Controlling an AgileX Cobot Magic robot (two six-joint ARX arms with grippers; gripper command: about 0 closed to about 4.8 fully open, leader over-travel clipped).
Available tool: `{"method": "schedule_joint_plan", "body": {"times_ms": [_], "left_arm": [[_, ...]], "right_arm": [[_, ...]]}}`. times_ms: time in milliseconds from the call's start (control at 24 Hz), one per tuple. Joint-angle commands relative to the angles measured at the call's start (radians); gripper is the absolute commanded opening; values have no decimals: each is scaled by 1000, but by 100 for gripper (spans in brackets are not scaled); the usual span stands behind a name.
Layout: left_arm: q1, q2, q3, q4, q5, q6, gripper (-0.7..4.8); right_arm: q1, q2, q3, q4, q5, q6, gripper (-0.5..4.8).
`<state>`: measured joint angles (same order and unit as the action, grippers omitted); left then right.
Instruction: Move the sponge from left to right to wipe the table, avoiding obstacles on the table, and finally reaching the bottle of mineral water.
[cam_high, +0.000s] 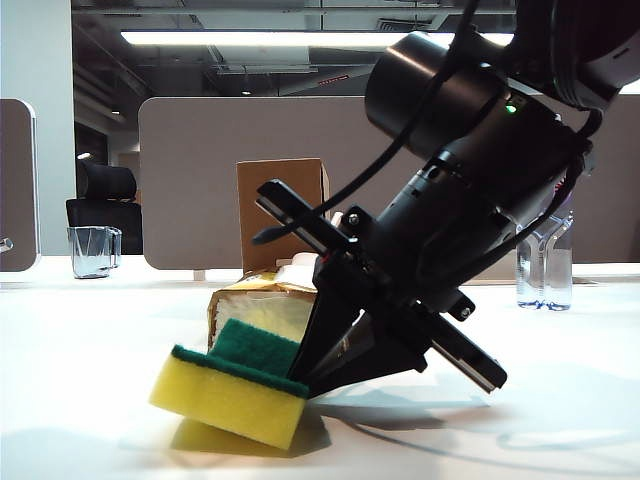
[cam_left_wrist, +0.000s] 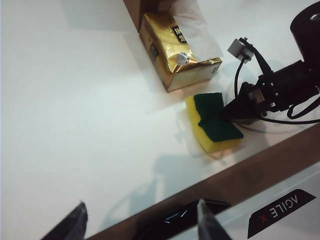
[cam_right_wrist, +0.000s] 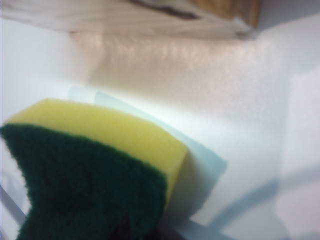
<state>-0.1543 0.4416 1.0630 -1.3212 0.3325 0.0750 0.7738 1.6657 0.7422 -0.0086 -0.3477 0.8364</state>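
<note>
Yellow sponge (cam_high: 232, 390), green layer up, sits tilted on the table (cam_high: 80, 400), pinched at its middle by the right gripper (cam_high: 315, 375), whose jaws are closed on it. Just beyond lie the tissue pack (cam_left_wrist: 175, 55) and box (cam_high: 282, 205). Left gripper (cam_left_wrist: 140, 220) hovers well apart, jaws parted, holding nothing.

The white table (cam_high: 90, 400) is carrying a yellow sponge (cam_high: 232, 392) with its green face up, tilting so that one end is lifting off the surface. Just behind it a gold tissue pack (cam_high: 255, 310) is lying against an upright brown cardboard box (cam_high: 281, 208). A glass mug (cam_high: 94, 250) is standing far left, and a water bottle (cam_high: 545, 262) far right.
</note>
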Motion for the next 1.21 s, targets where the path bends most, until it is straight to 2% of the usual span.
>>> {"method": "schedule_joint_plan", "body": {"times_ms": [42, 500, 1209], "left_arm": [[0, 0, 9, 8, -4, 4, 282], [0, 0, 9, 6, -7, 4, 282], [0, 0, 10, -11, -6, 4, 282]], "right_arm": [[0, 18, -18, -114, 56, -19, -6], [-10, 16, -18, -221, 57, -79, -6], [-174, -82, -24, -367, 61, -241, -6]]}}
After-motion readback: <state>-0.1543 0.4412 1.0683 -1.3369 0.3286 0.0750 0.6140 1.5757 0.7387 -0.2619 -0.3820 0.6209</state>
